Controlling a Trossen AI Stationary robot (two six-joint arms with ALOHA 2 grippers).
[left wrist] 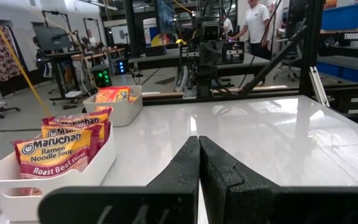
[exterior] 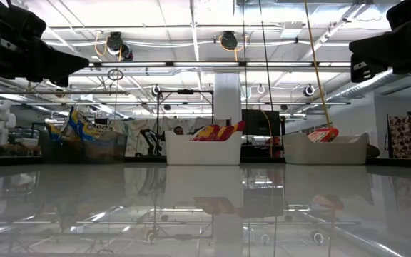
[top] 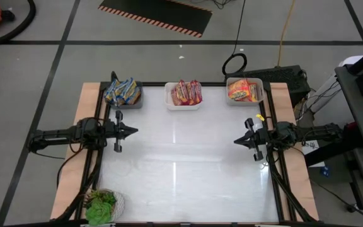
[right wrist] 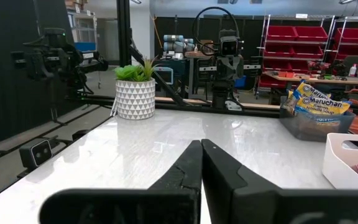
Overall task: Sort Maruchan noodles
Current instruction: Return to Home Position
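Observation:
Maruchan noodle packets stand in three bins along the table's far edge. Blue-and-yellow packets (top: 122, 92) fill the dark bin at the left, red packets (top: 186, 93) the white middle bin, orange-yellow packets (top: 243, 90) the white right bin. In the left wrist view the red packets (left wrist: 61, 144) show close by. My left gripper (top: 135, 131) hovers shut over the table's left side, pointing level toward the right. My right gripper (top: 237, 140) hovers shut over the right side, pointing level toward the left. Both hold nothing.
A green plant in a white patterned pot (top: 101, 205) stands at the table's near left corner. The white tabletop (top: 188, 164) between the grippers is bare. People stand in the room beyond the table in the left wrist view.

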